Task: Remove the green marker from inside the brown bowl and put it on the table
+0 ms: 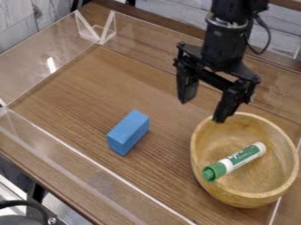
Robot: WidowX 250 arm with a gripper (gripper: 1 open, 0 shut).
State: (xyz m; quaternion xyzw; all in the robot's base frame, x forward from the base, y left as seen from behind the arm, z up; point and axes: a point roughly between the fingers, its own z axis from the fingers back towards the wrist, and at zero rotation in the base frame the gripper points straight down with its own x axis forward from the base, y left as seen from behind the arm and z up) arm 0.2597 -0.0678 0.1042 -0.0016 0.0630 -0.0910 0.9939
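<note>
Bright, even light (low-res, soft).

The marker [235,160] lies in the bowl [209,132], seemingly just below-right of the gripper [206,95]; the block [128,132] sits to its lower left.

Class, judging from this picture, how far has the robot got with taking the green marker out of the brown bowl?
Nothing is finished: the green marker lies inside the brown bowl. In hand: the open, empty hand hangs above the bowl's far rim. Left: grasp the marker, lift it, set it on the table.

One raised camera looks obliquely down across the table [83,88] from nearby.
</note>
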